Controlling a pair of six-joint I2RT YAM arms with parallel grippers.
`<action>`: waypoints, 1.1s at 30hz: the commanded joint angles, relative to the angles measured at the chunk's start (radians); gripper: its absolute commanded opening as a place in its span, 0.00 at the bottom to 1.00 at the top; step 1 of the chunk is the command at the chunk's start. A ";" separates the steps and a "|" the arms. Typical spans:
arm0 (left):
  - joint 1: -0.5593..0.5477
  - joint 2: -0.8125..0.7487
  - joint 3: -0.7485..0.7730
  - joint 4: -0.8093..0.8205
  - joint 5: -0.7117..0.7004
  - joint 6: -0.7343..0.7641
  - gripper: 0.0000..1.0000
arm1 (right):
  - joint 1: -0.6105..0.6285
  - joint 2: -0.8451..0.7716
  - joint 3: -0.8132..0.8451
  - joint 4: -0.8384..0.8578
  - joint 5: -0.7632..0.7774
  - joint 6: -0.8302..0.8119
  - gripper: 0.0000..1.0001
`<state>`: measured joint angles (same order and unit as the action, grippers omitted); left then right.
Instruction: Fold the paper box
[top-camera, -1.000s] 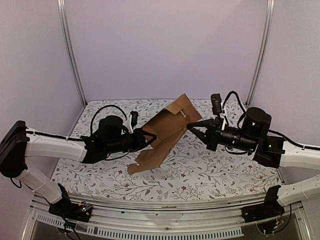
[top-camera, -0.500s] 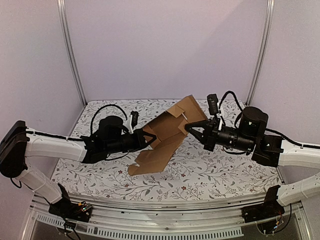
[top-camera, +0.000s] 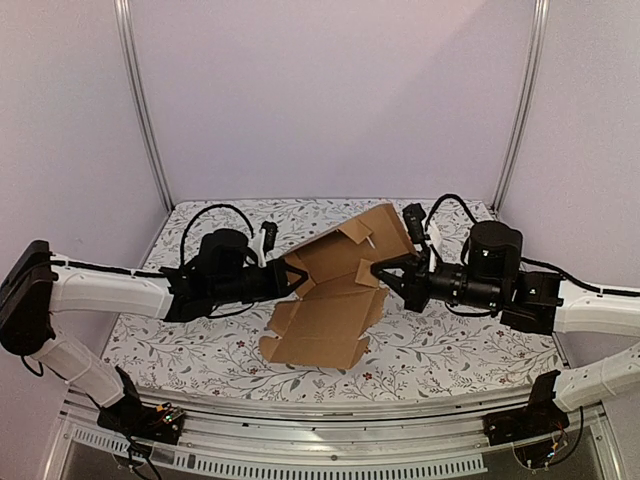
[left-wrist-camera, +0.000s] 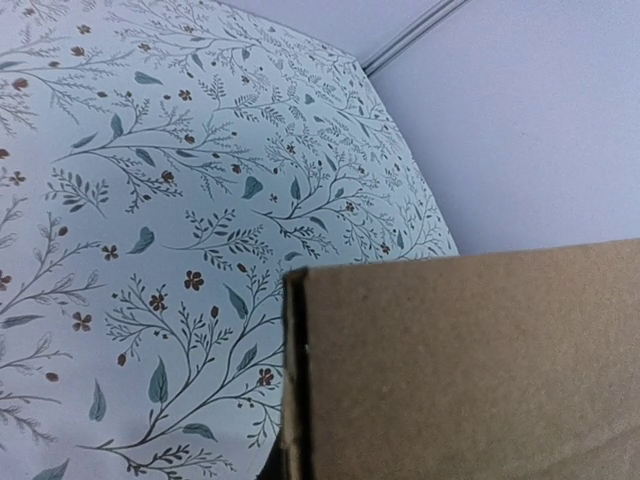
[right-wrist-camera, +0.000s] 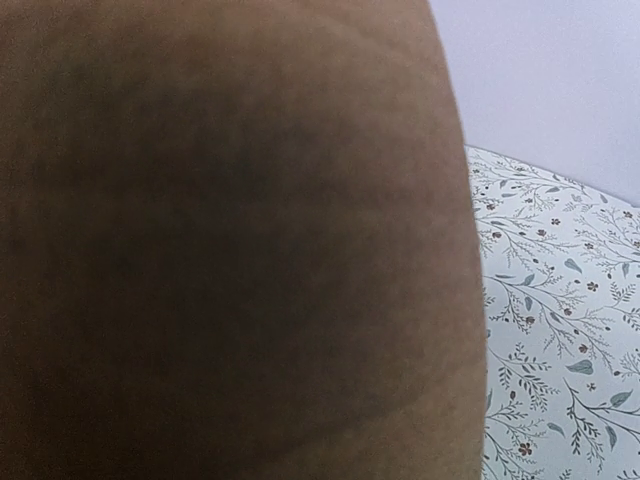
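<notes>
The paper box (top-camera: 335, 300) is a brown cardboard sheet with flaps, partly unfolded, hanging between both arms in the top view. Its near edge rests on the table and its far flap (top-camera: 385, 228) rises toward the back. My left gripper (top-camera: 298, 278) is shut on the sheet's left edge. My right gripper (top-camera: 381, 272) is shut on its right side. In the left wrist view the cardboard (left-wrist-camera: 460, 360) covers the fingers. Blurred cardboard (right-wrist-camera: 230, 240) fills most of the right wrist view and hides those fingers too.
A floral tablecloth (top-camera: 450, 345) covers the table. Pale walls with metal posts (top-camera: 145, 110) close the back and sides. Black cables (top-camera: 215, 215) loop over both wrists. The arm bases (top-camera: 150, 420) sit at the near edge.
The cardboard has dropped from a steep tilt to lie flatter, with its near edge spread on the table. My right gripper has moved lower; my left gripper has barely shifted.
</notes>
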<state>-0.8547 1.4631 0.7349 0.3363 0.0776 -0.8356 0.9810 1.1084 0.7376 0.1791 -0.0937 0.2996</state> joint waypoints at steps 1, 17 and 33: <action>-0.001 -0.038 0.058 -0.029 0.033 0.095 0.00 | 0.007 0.003 -0.042 -0.152 0.059 -0.043 0.00; 0.000 -0.018 0.079 -0.084 0.000 0.160 0.00 | 0.008 -0.124 -0.035 -0.276 0.088 -0.060 0.02; -0.001 -0.062 0.013 -0.089 -0.140 0.263 0.00 | 0.009 -0.331 0.080 -0.717 0.147 -0.189 0.27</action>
<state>-0.8509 1.4265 0.7654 0.2432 -0.0212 -0.6239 0.9882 0.8124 0.7490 -0.3901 0.0044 0.1654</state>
